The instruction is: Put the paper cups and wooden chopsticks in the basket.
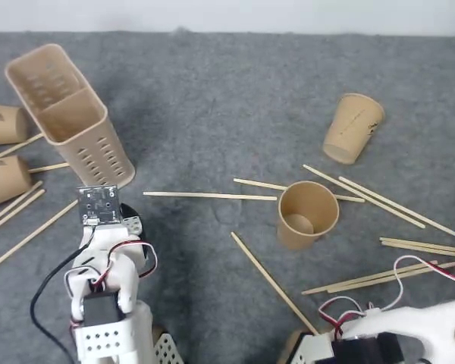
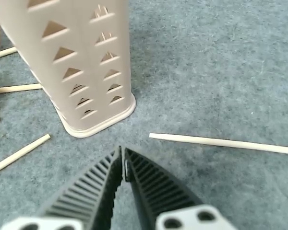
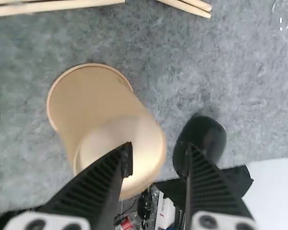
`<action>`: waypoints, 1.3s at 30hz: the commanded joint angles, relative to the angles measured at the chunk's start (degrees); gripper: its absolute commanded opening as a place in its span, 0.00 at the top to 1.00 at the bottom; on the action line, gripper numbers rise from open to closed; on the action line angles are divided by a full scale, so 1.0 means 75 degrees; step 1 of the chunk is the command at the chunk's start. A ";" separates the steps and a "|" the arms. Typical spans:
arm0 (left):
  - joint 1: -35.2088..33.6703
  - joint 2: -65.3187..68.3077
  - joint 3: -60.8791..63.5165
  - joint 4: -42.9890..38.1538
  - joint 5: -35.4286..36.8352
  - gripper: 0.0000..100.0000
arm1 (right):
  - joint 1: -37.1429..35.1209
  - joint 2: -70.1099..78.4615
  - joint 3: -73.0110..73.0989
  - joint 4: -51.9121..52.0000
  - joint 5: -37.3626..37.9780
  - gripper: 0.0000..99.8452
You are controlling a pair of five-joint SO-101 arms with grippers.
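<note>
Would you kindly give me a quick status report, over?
Left end effector shut, empty, near basket. Right end effector open at a paper cup. Chopsticks scattered, nothing blocking.

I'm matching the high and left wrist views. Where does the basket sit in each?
High view: basket standing at the upper left.
Left wrist view: basket stands just beyond the left gripper.
Shared landmark: the long chopstick lying beside its base.

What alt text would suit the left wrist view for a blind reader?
The left gripper, shut and empty, hangs over grey carpet close to the foot of an upright tan basket. Chopsticks lie loose on either side of it.
</note>
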 commanded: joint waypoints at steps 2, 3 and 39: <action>-0.0059 -0.0129 -0.0018 -0.0164 -0.0070 0.99 | 0.0205 -0.0135 0.0516 -0.1178 0.0117 0.82; -0.0059 -0.0129 -0.0018 -0.0164 -0.0070 0.99 | 0.0205 -0.0135 0.0563 -0.1272 0.0117 0.82; -0.0047 -0.0129 -0.0018 -0.0164 -0.0070 0.99 | -0.0721 -0.1963 0.0082 0.0393 0.0141 0.85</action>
